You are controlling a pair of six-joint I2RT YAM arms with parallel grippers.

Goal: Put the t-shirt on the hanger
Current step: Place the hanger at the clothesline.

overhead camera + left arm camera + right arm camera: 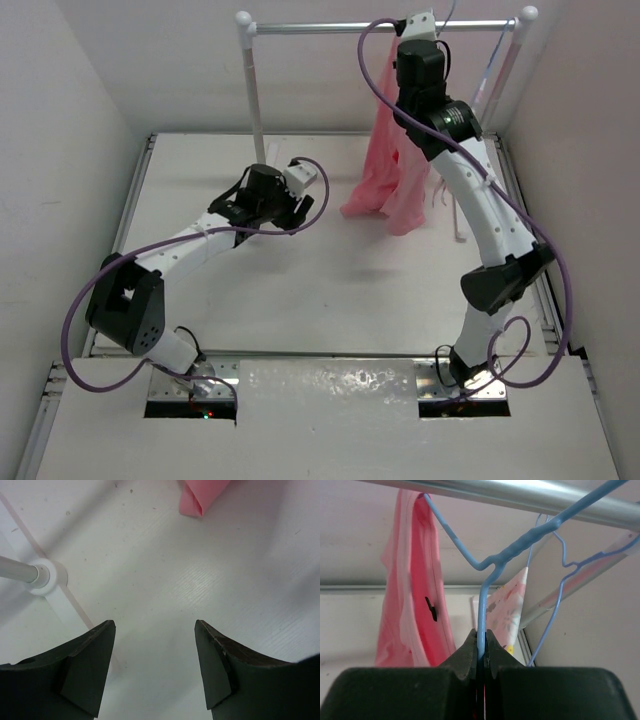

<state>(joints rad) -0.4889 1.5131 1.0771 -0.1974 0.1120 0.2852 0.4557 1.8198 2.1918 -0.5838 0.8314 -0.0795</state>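
Right gripper is raised to the rail of the clothes rack, its fingers pinched tight on the vertical wire of the blue hanger, just below the hanger's twisted neck; the hook end of the hanger runs up past the rail, and whether it sits over the rail cannot be told; one sloping arm of the hanger runs up and left from the neck into the top of the t-shirt, close under the rail; the t-shirt hangs down from the rail in long folds beside the right arm, with its lower corners reaching the table or very near it; the left wrist view shows one pink corner low against the table surface; a second thin blue hanger sits just beside the first, further along the rail towards its right end, with a pale flower-printed piece below it; left gripper hangs over the table well below the rail, near the foot of the rack's left post, fingers spread wide and holding nothing, apart from the t-shirt.
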